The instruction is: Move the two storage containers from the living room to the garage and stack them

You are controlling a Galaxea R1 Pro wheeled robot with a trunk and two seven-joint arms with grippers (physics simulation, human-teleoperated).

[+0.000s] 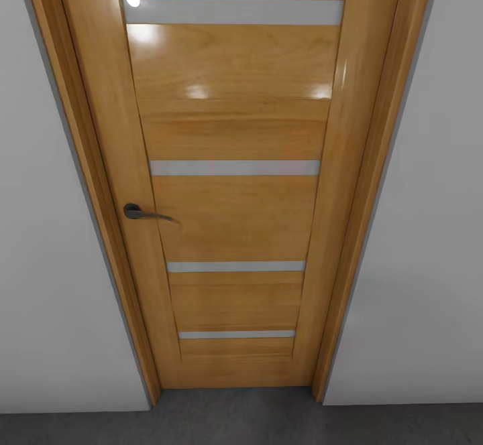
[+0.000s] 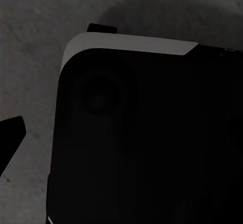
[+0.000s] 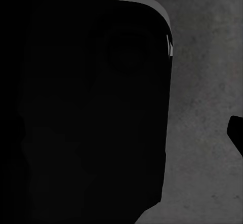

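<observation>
Wooden door (image 1: 235, 183) dead ahead in the head view, closed, honey-coloured with four frosted strips across it and a dark lever handle (image 1: 137, 212) at its left side. Pale grey walls (image 1: 416, 244) flank the frame, and a band of dark grey concrete floor (image 1: 235, 425) runs along the foot of it. That floor and those walls read to me as the garage side, so my judgement is I'm parked in the garage facing its door.

Left wrist view: mostly a dark rounded body with a pale edge (image 2: 131, 44), most likely part of my own base, over the same grey concrete. A black finger (image 2: 11, 135) of the left gripper pokes in at the edge. One tip alone, so I cannot tell whether that pincer is wide or narrow; nothing held that I can make out.

Right wrist view: same story, dark body beside concrete (image 3: 202, 107), one black fingertip (image 3: 237, 133) at the edge. Cannot tell the spread there either.

Task's things: I see no red-orange storage containers in any of these pictures, so I can't say where they sit from here. Progress, as a judgement only: no stack visible on the stretch of floor I can see, arms appear to carry nothing, so nothing confirms either container delivered. Fetching, carrying, setting down and stacking all look outstanding as far as these views go.
</observation>
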